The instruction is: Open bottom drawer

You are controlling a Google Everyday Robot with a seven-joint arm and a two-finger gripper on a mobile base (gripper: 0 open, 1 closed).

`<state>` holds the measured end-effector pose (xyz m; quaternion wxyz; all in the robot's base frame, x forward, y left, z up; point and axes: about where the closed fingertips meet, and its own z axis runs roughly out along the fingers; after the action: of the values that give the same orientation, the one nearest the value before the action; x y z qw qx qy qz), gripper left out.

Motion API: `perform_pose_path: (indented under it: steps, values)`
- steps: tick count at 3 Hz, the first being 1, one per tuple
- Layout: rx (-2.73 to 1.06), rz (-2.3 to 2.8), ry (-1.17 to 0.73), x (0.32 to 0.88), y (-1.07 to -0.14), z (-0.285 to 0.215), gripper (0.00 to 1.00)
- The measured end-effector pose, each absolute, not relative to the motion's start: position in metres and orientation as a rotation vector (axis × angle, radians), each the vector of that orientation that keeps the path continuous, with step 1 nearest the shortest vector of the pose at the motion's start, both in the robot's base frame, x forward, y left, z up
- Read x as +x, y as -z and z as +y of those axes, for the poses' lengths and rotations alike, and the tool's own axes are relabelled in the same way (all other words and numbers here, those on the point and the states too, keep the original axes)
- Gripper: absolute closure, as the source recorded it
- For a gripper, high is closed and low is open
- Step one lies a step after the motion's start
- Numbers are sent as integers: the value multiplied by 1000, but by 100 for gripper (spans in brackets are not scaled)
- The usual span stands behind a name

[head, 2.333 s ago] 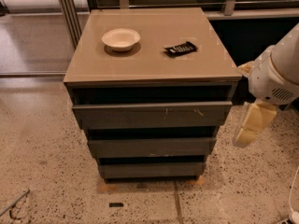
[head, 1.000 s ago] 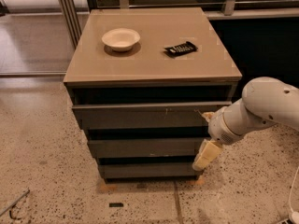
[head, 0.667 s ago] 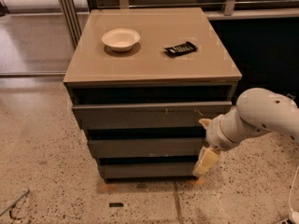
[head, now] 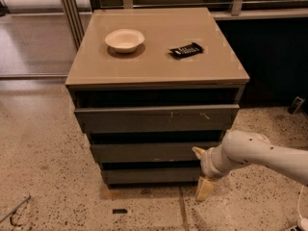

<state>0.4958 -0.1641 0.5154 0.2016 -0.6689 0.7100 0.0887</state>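
I saw a bowl (head: pixel 124 39) on the cabinet (head: pixel 159 66). The bottom drawer (head: pixel 151 175) sat lowest of three, near the floor. The gripper (head: pixel 204 188) hung just beside its right end; it was released.

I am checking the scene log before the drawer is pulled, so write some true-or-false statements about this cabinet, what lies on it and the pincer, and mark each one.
1. The round white bowl stands on the flat tan cabinet top. True.
2. The flat black object lies inside the bowl. False: it lies on the cabinet top, apart from the bowl, further right in the picture.
3. The pale pincer is low, by the right end of the slim dark grey bottom drawer front. True.
4. The bottom drawer front is the widest of the three. False: it is the narrowest; the scratched grey top drawer front is widest.
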Motion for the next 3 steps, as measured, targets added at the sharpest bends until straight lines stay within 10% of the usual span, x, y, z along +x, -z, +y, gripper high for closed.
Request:
perform_pose_path:
  steps: [3]
  values:
    - [-1960, 2044, -317, 492, -373, -168, 0]
